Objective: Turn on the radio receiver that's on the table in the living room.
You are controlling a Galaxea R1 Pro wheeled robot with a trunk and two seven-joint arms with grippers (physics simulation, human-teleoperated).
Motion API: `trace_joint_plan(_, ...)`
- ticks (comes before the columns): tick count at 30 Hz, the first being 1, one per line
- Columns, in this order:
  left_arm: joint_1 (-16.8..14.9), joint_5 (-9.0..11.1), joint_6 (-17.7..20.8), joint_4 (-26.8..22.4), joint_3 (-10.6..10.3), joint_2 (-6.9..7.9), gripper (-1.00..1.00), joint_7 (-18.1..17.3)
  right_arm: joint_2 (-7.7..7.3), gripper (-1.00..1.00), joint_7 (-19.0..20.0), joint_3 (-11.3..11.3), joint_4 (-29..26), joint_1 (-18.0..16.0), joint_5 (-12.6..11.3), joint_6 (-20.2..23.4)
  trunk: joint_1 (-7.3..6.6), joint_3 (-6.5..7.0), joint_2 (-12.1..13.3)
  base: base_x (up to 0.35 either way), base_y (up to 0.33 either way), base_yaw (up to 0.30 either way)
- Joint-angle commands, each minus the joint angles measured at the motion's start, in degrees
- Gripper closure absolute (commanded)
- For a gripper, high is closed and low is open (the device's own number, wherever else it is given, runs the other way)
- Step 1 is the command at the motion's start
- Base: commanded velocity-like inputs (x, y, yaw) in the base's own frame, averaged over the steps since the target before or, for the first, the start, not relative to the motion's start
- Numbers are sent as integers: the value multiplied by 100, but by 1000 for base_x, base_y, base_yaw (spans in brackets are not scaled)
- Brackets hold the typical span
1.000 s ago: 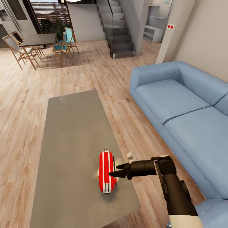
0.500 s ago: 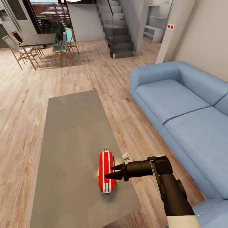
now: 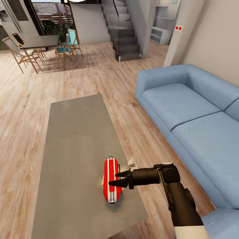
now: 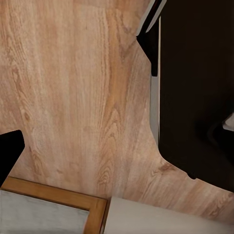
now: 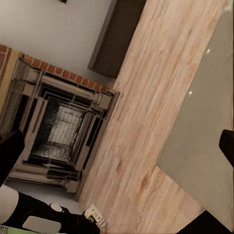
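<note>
I am reaching my right end effector (image 3: 114, 178) over the small bright-red white-striped radio receiver (image 3: 111, 180), which is lying near the front right corner of the smooth grey-taupe low desk (image 3: 76, 139). Switching it on is seemingly not finished. My fingers are parted, gripping nothing, possibly touching its top.

red striped radio receiver (image 3: 111, 180) on table (image 3: 76, 139)

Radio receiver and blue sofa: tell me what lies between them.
In the head view, the right end effector and its dark arm reach over the radio receiver; beyond the table edge lies bare wood floor up to the sofa.
</note>
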Motion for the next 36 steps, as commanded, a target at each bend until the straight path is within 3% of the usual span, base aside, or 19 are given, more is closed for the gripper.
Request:
trace_joint_plan(1,0,0,0,0,0,0,-100,2,3,-100,-187,2,3,0,-121,-6,0,0,0,0,0,0)
trace_joint_plan(2,0,0,0,0,1,0,-100,1,4,-100,-289,3,3,0,-190,-8,0,0,0,0,0,0)
trace_joint_plan(5,-2,1,0,0,4,3,-100,6,3,-100,-940,7,5,0,-785,-49,0,0,0,0,0,0)
trace_joint_plan(8,-1,1,0,0,5,6,-100,7,3,-100,-1408,43,13,2,-1226,-110,0,0,0,0,0,0)
trace_joint_plan(11,0,1,0,0,5,8,-100,8,1,-100,-2163,384,19,6,-1649,-238,0,0,0,0,0,0)
trace_joint_plan(14,0,1,0,0,4,8,-100,9,-1,-100,-2588,772,21,8,-1930,-367,0,0,0,0,0,0)
trace_joint_plan(26,0,1,0,0,-3,0,-100,9,-1,-100,-3329,896,13,9,-2042,-423,0,0,0,0,0,0)
trace_joint_plan(36,-1,1,0,2,-3,0,-100,9,-4,-100,-4442,905,-19,9,-2042,-424,0,0,0,0,0,0)
